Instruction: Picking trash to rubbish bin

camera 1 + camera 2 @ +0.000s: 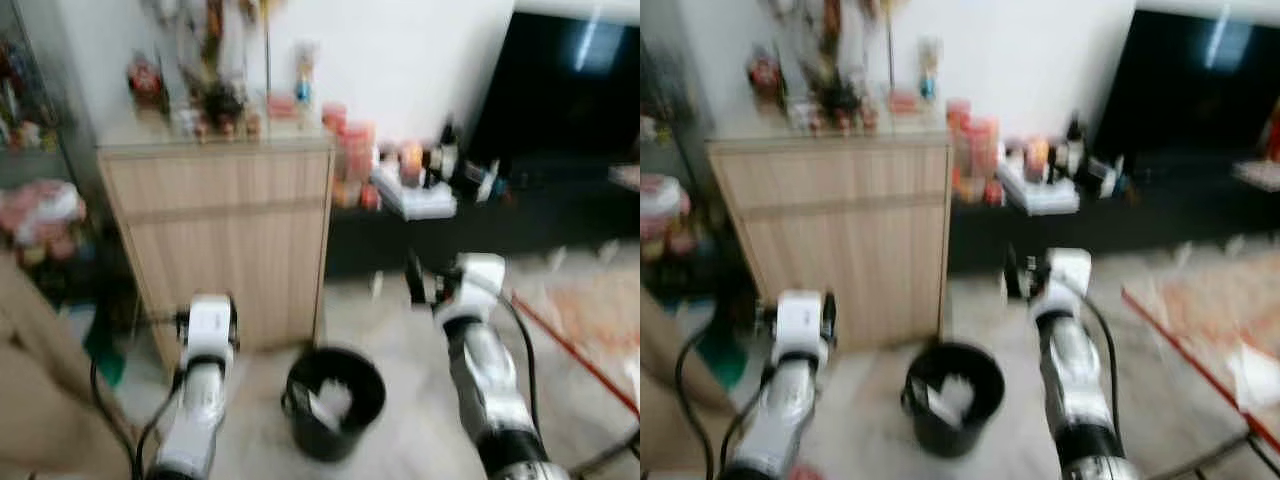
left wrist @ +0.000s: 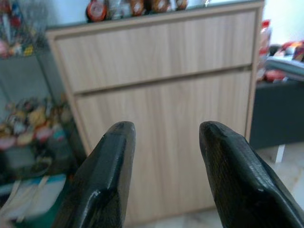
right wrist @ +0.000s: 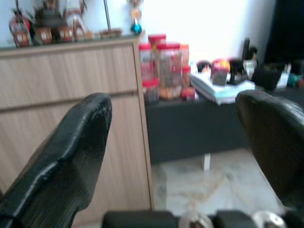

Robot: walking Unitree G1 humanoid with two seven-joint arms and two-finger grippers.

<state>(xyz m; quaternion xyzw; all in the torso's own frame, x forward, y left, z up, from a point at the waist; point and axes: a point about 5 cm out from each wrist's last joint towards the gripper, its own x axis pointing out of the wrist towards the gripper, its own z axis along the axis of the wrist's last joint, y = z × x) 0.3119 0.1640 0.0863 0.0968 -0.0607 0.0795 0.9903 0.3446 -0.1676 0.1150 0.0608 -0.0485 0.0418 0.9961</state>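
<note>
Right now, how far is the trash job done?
Done: something white, probably trash, already lies in the black bin on the floor. In hand: nothing; the left gripper and right gripper are open and empty. Left: I cannot tell if more trash remains; the views are blurred.

Blurred, evenly lit indoor frames

Both eye views are smeared by motion; the white wall [image 1: 420, 60] is overexposed, and a pale streak of glare is seen on the dark screen [image 1: 585, 45].
</note>
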